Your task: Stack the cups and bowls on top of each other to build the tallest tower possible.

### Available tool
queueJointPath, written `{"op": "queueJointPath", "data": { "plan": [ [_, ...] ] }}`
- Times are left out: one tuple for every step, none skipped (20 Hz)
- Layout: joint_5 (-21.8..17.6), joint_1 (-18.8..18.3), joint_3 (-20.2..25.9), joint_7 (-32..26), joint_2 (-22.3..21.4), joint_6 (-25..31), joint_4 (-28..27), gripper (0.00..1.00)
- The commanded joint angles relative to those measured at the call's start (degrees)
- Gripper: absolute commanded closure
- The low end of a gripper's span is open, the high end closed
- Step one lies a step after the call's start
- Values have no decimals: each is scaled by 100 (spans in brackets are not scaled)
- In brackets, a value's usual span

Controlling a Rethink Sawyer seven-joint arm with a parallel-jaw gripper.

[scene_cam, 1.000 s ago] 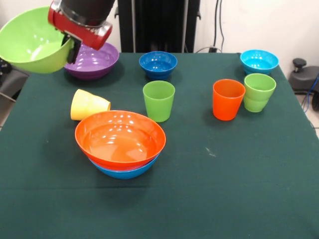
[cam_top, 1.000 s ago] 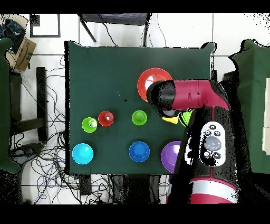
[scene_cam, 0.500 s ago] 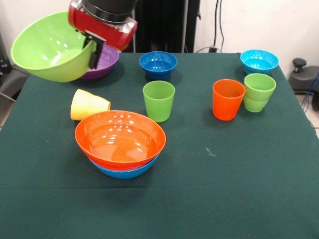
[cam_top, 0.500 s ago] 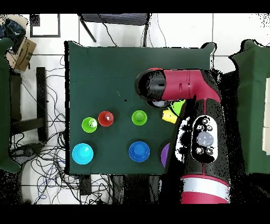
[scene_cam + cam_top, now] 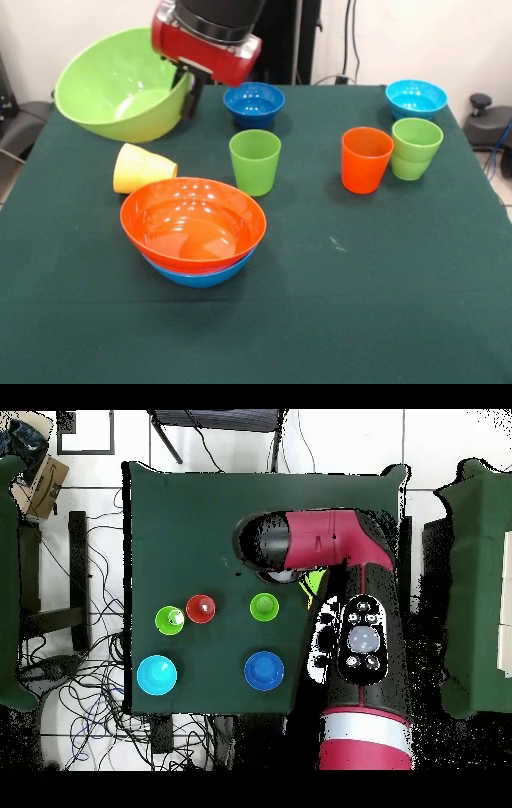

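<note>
Above the table's (image 5: 384, 280) far-left corner, we find the gripper (image 5: 186, 90) closed on the rim of the tilted lime green bowl (image 5: 120, 86) — held aloft. We judge it should be levelled and centred over the orange bowl (image 5: 193, 222), nested in the blue bowl (image 5: 200, 276) near the front-left, before release. Green cloth; pale wall behind.

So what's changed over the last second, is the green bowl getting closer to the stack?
Yes. The gripper, holding the lime green bowl by its rim, carried it to the picture's right in the front view, toward the orange bowl nested in the blue bowl. It now hides the purple bowl behind it. The cups and small bowls stayed put.
</note>
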Motion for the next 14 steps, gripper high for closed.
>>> {"op": "queueJointPath", "data": {
  "plan": [
    [102, 195, 460, 99, 271, 19, -105, 100],
    [91, 237, 433, 143, 297, 13, -164, 100],
    [86, 276, 413, 177, 322, 22, -233, 100],
    [87, 310, 396, 208, 340, 31, -284, 100],
    [89, 339, 384, 238, 364, 46, -341, 100],
    [97, 360, 378, 272, 390, 38, -378, 100],
    [104, 381, 372, 306, 416, 30, -415, 100],
    [115, 393, 373, 330, 443, 5, -431, 100],
    [128, 403, 383, 339, 483, -3, -475, 100],
    [138, 415, 390, 346, 511, -28, -484, 100],
    [151, 420, 411, 323, 555, -13, -546, 100],
    [159, 426, 424, 310, 598, -24, -579, 100],
    [168, 434, 437, 290, 647, -11, -648, 100],
    [179, 438, 444, 280, 689, -33, -683, 100]
  ]
}}
